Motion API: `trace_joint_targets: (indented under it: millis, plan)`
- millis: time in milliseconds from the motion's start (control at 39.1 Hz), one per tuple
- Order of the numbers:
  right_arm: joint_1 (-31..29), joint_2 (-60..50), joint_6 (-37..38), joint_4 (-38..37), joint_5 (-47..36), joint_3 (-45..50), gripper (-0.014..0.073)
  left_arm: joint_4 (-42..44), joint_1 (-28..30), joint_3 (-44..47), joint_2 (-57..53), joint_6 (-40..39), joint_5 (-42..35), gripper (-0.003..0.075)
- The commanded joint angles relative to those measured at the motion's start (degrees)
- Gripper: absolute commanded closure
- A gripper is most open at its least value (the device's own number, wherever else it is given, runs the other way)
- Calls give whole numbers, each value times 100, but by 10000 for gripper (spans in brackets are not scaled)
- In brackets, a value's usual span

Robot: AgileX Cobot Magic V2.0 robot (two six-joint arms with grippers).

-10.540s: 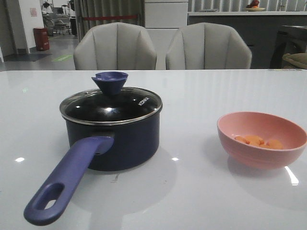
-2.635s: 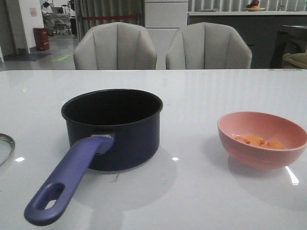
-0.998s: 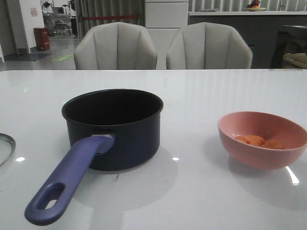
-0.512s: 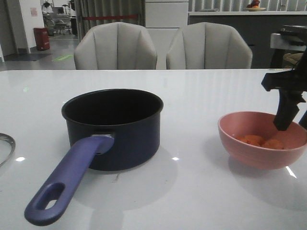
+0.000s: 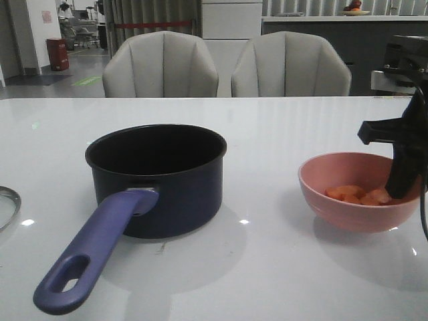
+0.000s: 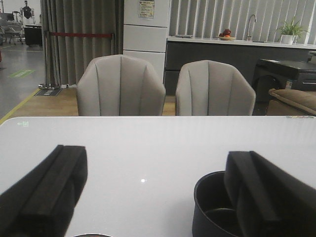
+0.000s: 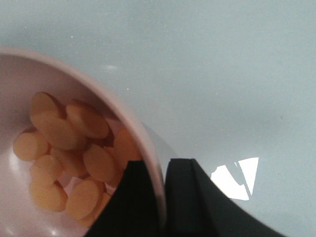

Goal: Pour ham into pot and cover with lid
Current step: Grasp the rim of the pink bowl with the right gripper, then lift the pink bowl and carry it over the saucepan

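At the far left edge of the desk (image 5: 281, 134) lies the lid (image 5: 7, 204), only a sliver of its steel rim in view, well apart from everything else. The left end effector (image 6: 148, 197) hangs with its jaws spread wide and nothing between them, the pot's rim showing just past one finger. The pot (image 5: 157, 177) stands uncovered left of centre, its dark interior empty as far as can be seen, with the long handle (image 5: 93, 257) pointing toward the near left.

To the right sits the pink bowl (image 5: 351, 194), tipped slightly, holding the ham (image 5: 354, 194) in a loose pile of orange slices. The right end effector (image 7: 162, 197) is clamped on the bowl's right rim, one finger inside the wall and one outside.

The risk from here lies in that pinch: the grip holds one thin, curved edge only, so the bowl could swing or slip out once lifted. Tilting too early, before it is over the pot's mouth, would scatter slices on the desk. A low carry could knock the bowl against the pot's rim and shove the pot.
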Motion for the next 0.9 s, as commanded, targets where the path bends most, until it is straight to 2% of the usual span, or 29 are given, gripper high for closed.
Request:
trace_joint_targets:
  millis: [0, 102, 256, 384, 614, 870]
  plan:
    - [-48, -262, -155, -2, -18, -221, 457, -63, -35, -157, 51, -17, -496, 117]
    - [-48, -262, -273, 6, -3, -325, 457, -63, -35, -157, 51, -17, -496, 117]
    - [-48, -264, -273, 151, 570, -651, 457, -63, -35, -157, 51, -17, -486, 117]
    - [15, -468, -321, 642, 821, -1020, 457, -63, -35, -157, 51, -17, -486, 117]
    - [710, -1246, -593, 913, 13, -1337, 457, -63, -35, -157, 51, -17, -486, 117]
    - [1863, -1143, -606, 797, -651, -1832, 457, -63, -35, -157, 51, -17, -486, 117]
